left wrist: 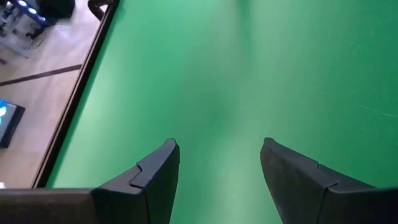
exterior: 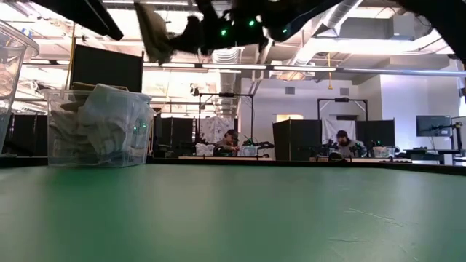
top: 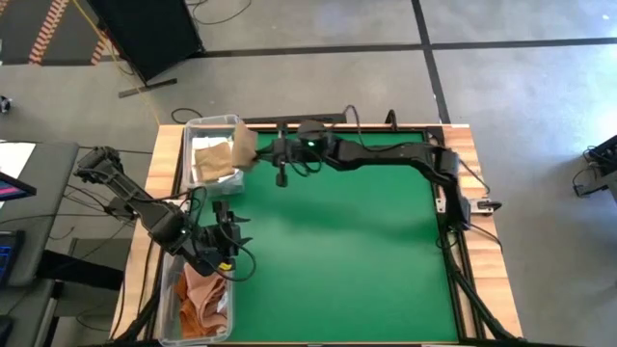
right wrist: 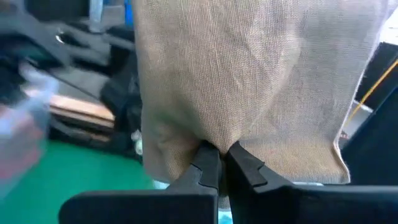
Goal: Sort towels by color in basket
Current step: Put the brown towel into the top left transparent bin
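Observation:
A tan towel (top: pixel 244 146) hangs in the air at the right rim of a clear bin (top: pixel 214 120) at the table's far left, with my right gripper (top: pixel 260 150) shut on it. That bin holds pale and tan towels (top: pixel 214 159). In the low view the tan towel (exterior: pixel 154 33) droops high above the table beside the bin (exterior: pixel 98 127). A second clear bin (top: pixel 169 289) at the near left holds salmon and orange towels (top: pixel 204 297). My left gripper (top: pixel 229 229) stands open over bare green table next to that bin, with nothing between its fingers (left wrist: pixel 155 174). My right gripper pinches a bunched spot of the tan towel (right wrist: pixel 217 138) between its two fingertips (right wrist: pixel 208 163). The fingers lie about level and come from the table's right side. The towel is lifted clear of table and bin, and it droops beyond the fingertips.
The green mat (top: pixel 366 251) stretches free across the table's middle and right. A black frame and cables (top: pixel 453 207) run along the right edge. Desks and seated people (exterior: pixel 338 142) show in the room behind the table.

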Tool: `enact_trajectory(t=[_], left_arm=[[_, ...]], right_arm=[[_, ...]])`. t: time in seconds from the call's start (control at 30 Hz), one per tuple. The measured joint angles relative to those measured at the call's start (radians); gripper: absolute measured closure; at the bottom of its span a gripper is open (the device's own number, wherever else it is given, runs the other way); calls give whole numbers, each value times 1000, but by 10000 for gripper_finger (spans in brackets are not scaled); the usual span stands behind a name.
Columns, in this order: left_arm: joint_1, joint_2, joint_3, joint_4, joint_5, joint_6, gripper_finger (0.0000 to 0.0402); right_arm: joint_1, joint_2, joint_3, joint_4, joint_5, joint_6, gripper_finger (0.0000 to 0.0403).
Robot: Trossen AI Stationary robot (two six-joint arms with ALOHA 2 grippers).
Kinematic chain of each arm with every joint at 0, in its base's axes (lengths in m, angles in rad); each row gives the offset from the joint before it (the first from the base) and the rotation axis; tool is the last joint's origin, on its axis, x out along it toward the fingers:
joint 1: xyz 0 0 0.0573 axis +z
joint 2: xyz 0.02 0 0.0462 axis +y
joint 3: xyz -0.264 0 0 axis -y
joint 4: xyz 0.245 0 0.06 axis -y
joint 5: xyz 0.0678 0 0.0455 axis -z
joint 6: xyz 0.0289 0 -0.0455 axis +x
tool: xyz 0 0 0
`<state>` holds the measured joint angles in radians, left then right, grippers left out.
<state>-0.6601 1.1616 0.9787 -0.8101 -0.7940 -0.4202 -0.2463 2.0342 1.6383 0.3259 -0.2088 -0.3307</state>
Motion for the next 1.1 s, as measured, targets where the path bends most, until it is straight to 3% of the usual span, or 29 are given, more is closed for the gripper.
enact_trajectory(t=[0.37, 0.6, 0.8, 1.1], left_arm=[[-21, -14, 21, -28, 8, -30, 186], [-18, -27, 21, -203, 1, -212, 186], [-21, -27, 21, -229, 9, -254, 186], [-22, -27, 21, -227, 12, -254, 186]], right_arm=[[-50, 244, 380, -152, -115, 12, 373], [-65, 386, 578, -198, -134, 22, 368], [-77, 475, 669, -224, -138, 46, 366], [-91, 494, 681, -236, -156, 77, 363]])
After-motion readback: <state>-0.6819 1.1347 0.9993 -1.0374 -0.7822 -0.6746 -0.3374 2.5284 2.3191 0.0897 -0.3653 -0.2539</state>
